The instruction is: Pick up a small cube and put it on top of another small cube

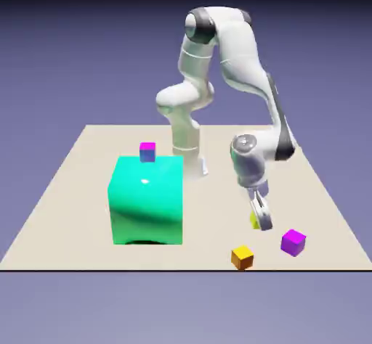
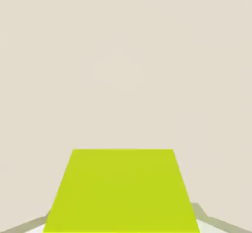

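The claw [image 1: 260,220] is clenched on the small yellow cube [image 1: 254,220], which shows only as a sliver of yellow between the fingers in the exterior view but fills the lower middle of the hand view [image 2: 123,190], broad and flat-faced, with the grey fingertips [image 2: 209,219] just peeking out at either side of it. Beyond the cube the hand view shows nothing but bare beige surface [image 2: 123,55], so the target is not yet under the claw. The purple-magenta cube [image 1: 293,242] sits near the claw, a little off toward the exterior view's right and closer to the front edge of the surface; the orange cube [image 1: 243,257] lies near the claw too, toward that same edge, and the big teal block [image 1: 146,199] stands well apart on the other side, with a magenta-topped cube [image 1: 147,151] on top of it. The pick looks done and the carry is the step in hand. Next, the claw needs to bring the yellow cube squarely over the purple-magenta one, high enough to clear its top, then lower it square and let go gently.
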You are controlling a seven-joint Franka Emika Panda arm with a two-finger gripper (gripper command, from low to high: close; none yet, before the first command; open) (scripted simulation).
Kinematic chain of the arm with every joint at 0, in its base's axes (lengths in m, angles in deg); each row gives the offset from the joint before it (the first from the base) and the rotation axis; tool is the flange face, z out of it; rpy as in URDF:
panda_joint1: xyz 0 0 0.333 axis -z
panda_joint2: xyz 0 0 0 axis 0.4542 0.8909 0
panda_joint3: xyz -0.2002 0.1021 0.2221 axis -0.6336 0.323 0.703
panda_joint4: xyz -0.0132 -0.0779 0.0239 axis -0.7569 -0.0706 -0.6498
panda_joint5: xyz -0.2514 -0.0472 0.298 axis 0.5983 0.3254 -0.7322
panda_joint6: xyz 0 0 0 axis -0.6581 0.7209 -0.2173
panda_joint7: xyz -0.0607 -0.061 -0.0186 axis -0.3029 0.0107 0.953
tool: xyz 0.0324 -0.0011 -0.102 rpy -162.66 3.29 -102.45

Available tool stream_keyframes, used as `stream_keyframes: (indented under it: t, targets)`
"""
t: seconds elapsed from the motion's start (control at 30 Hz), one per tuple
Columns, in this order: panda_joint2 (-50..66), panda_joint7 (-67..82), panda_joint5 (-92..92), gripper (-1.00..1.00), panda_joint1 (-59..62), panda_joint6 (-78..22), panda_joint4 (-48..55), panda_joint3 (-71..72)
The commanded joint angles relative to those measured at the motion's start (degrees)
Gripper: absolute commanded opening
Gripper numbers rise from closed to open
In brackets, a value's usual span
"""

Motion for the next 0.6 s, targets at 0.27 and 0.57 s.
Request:
stream_keyframes:
  t: [0.27, 0.57]
  targets:
    - [-1.3, -20.7, 4.2, -1.0, 14.7, 8.1, 2.6, 18.7]
    - [6.6, -34.0, 17.6, -1.0, 26.1, 16.4, 4.7, 30.5]
